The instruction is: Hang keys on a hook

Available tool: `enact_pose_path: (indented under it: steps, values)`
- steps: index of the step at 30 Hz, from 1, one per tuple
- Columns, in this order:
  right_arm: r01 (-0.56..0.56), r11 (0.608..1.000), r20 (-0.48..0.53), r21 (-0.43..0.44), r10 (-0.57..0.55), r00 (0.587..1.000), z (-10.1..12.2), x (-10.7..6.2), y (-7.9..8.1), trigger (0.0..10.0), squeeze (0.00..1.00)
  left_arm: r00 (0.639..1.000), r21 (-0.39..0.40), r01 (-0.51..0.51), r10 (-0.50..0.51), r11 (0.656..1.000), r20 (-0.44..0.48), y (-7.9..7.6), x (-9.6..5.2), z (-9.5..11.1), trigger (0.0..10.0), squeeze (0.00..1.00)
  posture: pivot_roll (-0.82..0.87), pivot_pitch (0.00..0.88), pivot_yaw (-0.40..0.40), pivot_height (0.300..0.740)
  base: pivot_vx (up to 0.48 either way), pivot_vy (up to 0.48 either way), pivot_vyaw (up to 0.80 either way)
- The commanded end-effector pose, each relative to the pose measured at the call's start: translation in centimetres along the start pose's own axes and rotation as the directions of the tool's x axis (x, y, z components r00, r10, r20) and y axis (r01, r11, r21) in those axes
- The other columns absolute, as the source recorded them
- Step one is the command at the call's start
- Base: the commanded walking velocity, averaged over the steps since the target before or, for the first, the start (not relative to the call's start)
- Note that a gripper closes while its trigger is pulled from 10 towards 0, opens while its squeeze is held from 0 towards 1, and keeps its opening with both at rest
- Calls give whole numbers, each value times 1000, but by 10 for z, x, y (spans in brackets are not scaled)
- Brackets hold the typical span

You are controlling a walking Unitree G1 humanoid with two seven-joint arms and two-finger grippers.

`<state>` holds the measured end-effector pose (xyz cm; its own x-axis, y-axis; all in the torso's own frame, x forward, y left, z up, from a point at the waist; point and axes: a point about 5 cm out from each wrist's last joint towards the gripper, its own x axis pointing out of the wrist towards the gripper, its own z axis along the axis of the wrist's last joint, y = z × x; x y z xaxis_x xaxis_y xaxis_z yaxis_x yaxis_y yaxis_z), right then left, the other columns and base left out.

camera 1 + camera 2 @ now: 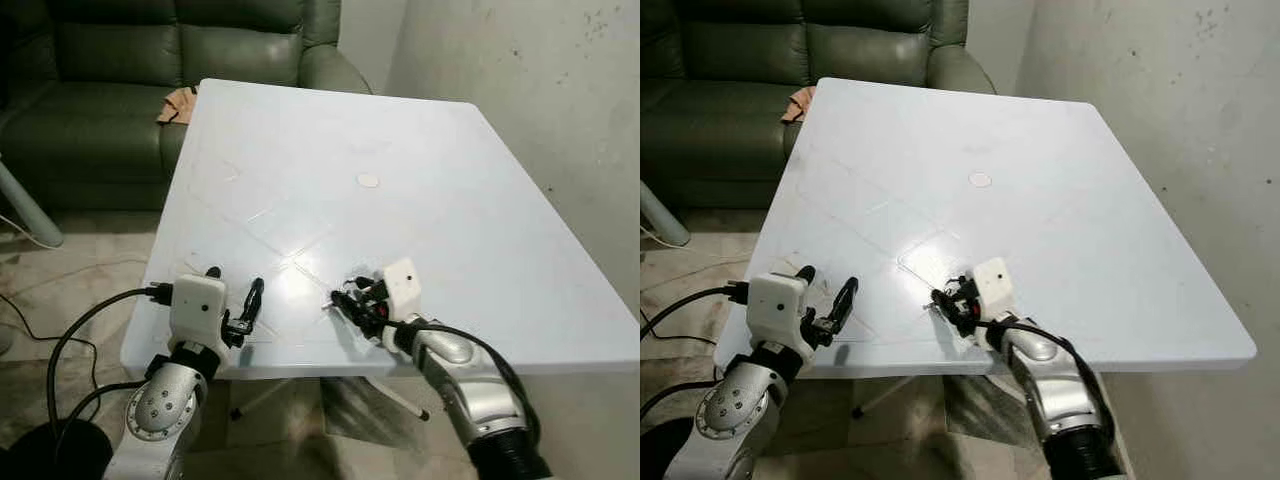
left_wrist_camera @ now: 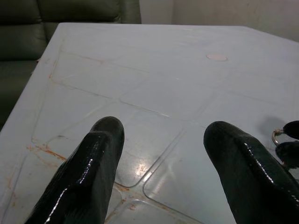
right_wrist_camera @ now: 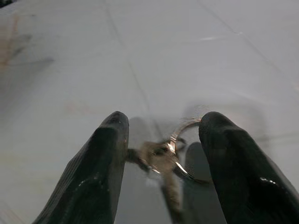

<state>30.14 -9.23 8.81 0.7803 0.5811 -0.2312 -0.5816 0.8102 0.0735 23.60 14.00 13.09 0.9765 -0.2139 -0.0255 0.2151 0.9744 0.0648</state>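
At lower centre, on the white table (image 1: 450, 200): keys (image 3: 163, 156) lying between the right gripper (image 1: 352, 299)'s wide jaws. Pickup step proceeding; closing needed next. Left gripper (image 1: 235, 300) hovering, jaws wide.

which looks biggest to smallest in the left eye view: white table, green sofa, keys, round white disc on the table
1. white table
2. green sofa, cut off by the frame
3. and 4. keys and round white disc: both tiny, too alike to rank.
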Motion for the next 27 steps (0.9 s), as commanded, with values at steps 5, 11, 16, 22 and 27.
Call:
enact_pose_path:
  steps: [5,11,16,22,27]
  values:
    - [17,1000,-24,-9,-18,1000,-3,-2,-3,10000,0,1000,5,-9,9,1000,-4,0,1,1,10000,0,-40,85,-120,740,0,0,0]
    - [31,999,-31,-15,-32,999,-4,-2,-5,6431,0,1000,6,-13,13,1000,-4,0,1,0,10000,0,-42,85,-121,740,0,0,0]
    - [26,999,-46,-29,-27,999,-5,-3,-7,5804,0,1000,9,-14,14,1000,-1,0,2,1,10000,0,-45,84,-121,740,0,0,0]
    - [6,999,-51,-37,-8,999,-7,-2,-4,3569,0,1000,12,-15,15,1000,2,1,3,1,10000,0,-42,81,-120,740,0,0,0]
    - [-8,999,-77,-46,5,997,-11,-3,-3,3333,0,1000,16,-17,17,1000,2,1,3,1,10000,0,-42,83,-119,740,0,0,0]
